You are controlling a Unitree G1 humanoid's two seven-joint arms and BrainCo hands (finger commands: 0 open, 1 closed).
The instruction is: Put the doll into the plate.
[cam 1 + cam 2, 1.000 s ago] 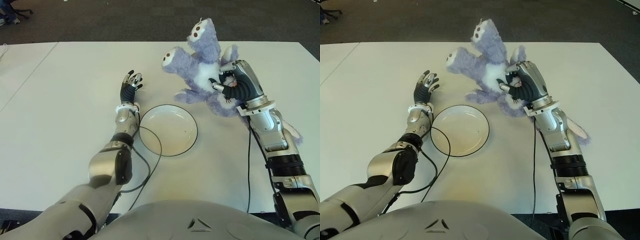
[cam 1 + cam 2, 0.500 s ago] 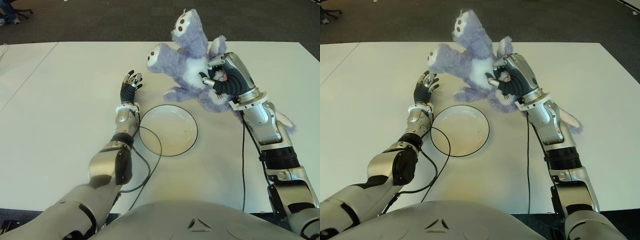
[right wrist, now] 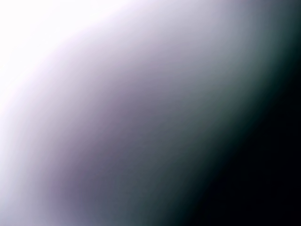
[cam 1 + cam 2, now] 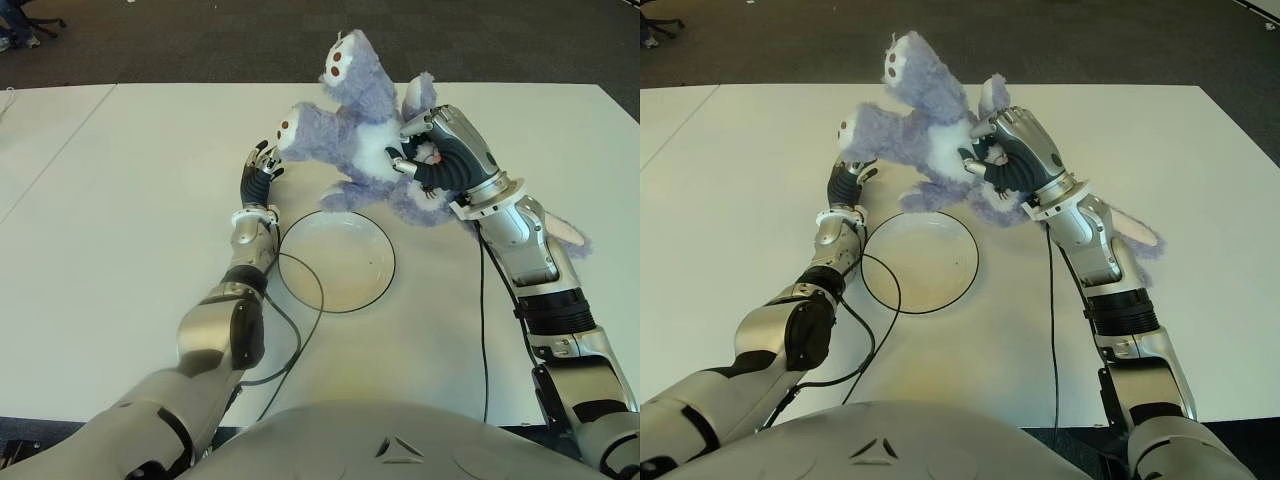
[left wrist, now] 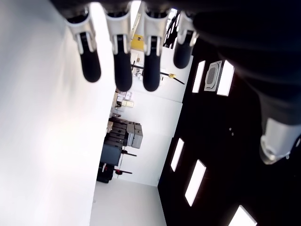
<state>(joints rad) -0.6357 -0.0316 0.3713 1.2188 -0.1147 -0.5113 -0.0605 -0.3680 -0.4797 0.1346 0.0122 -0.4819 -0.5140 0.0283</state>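
Fingers of the right hand (image 4: 440,160) curl into the doll's (image 4: 355,130) white belly, holding the purple plush lifted off the table (image 4: 130,200), at about 1 o'clock from the plate (image 4: 337,259). How tightly they pinch is hard to tell, since fur swallows the fingertips, and the right wrist view gives only a blur of purple and white pressed against the lens. One doll limb with a spotted end sticks up toward 12 o'clock, and another reaches out toward 9 o'clock, its end just over the fingertips of the left hand (image 4: 262,172) and hiding some of them in the eye views; whether they touch cannot be told. A pale-tipped purple piece shows behind the right forearm at 3 o'clock, largely covered by the arm. The left hand lies at 10 o'clock from the plate, fingers mostly open and spaced apart, holding nothing; its wrist view shows four dark fingertips along the white tabletop. A black cable (image 4: 300,330) loops from the left forearm across the plate's 9 o'clock rim. The plate is white with a dark rim and holds nothing.
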